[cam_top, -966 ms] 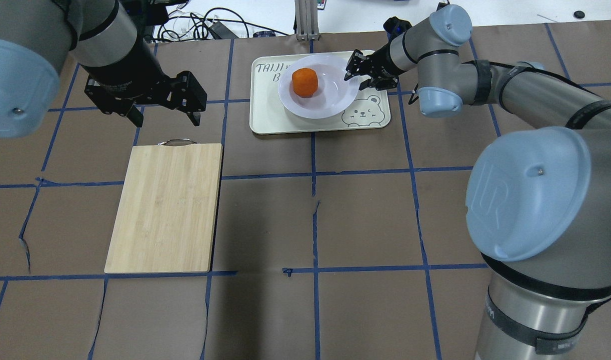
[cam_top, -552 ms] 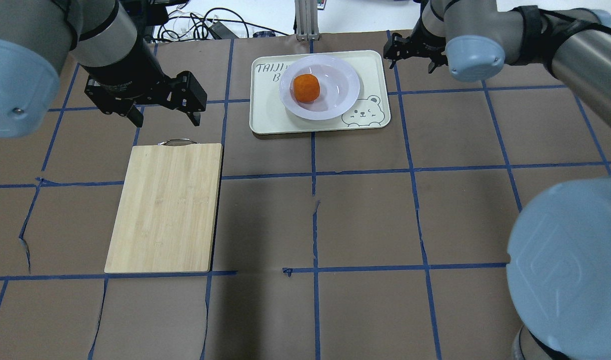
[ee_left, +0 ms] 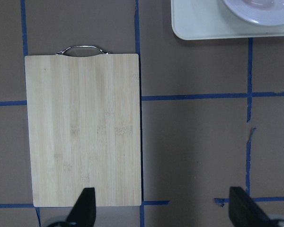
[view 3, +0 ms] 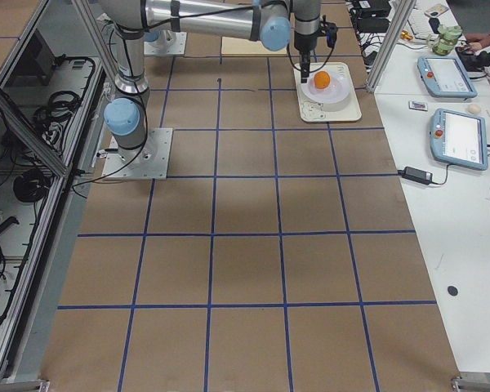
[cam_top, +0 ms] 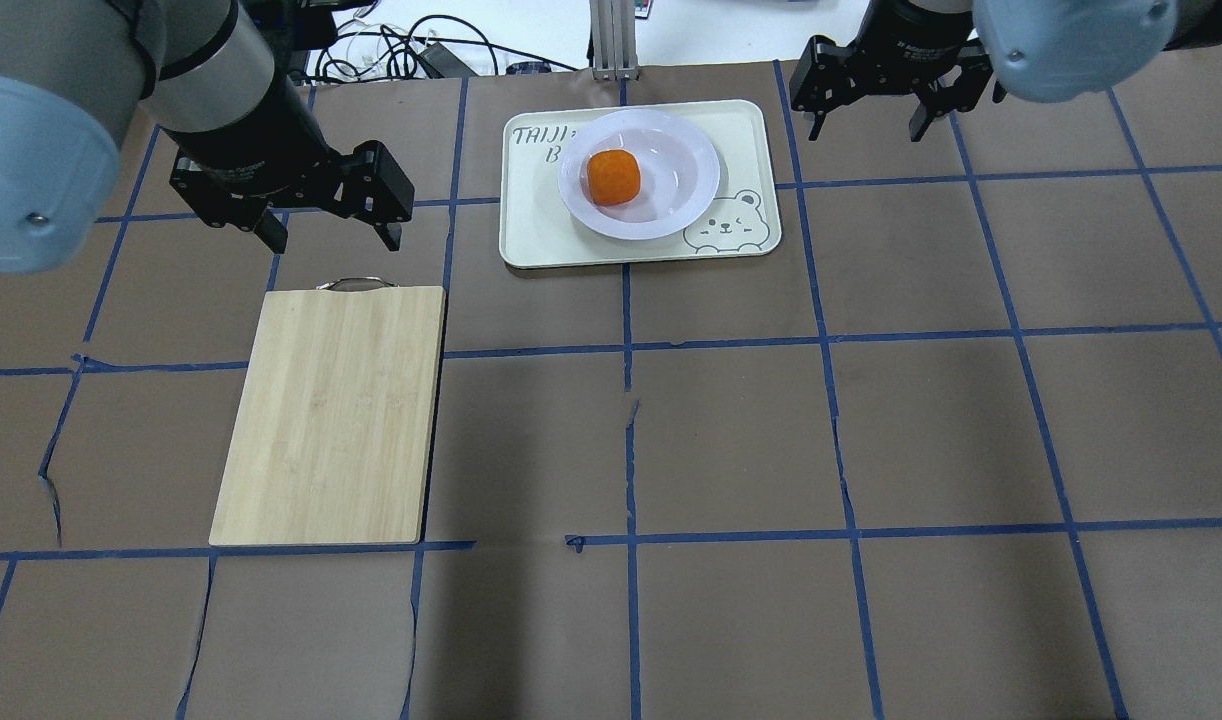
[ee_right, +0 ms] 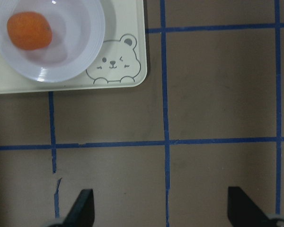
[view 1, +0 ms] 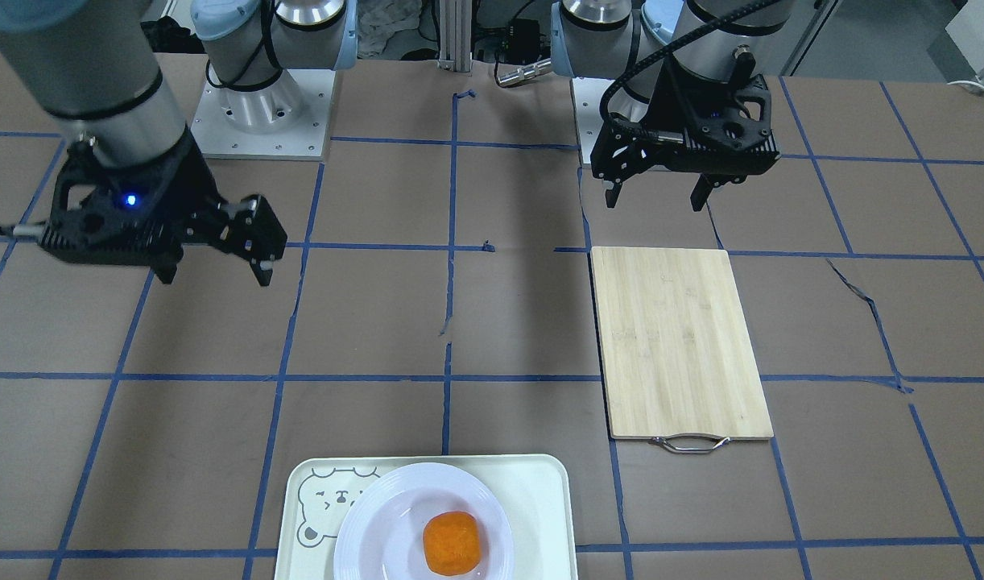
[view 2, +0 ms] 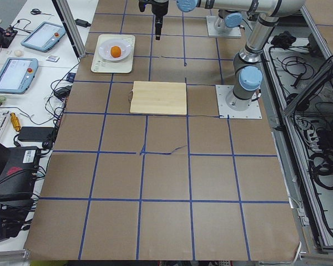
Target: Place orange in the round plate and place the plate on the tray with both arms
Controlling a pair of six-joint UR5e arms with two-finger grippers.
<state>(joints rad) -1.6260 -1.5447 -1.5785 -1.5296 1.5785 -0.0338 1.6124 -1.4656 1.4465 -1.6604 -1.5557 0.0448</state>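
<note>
We are noting the orange (cam_top: 612,177) sitting in the round plate (cam_top: 686,195), the plate resting on the tray (cam_top: 531,230). The right gripper (cam_top: 866,133) is hovering just off the tray's right edge, fingers spread wide. The left gripper (cam_top: 334,243) is hanging well left of the tray, fingers likewise parted. A bamboo cutting board (cam_top: 331,415) is lying left of the tray, nearer the robot, flat on the table (cam_top: 731,430).

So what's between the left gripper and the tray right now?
Overhead view: between the left gripper and the tray there is only bare brown table cover with blue tape. The cutting board lies off that line, nearer the robot.
</note>
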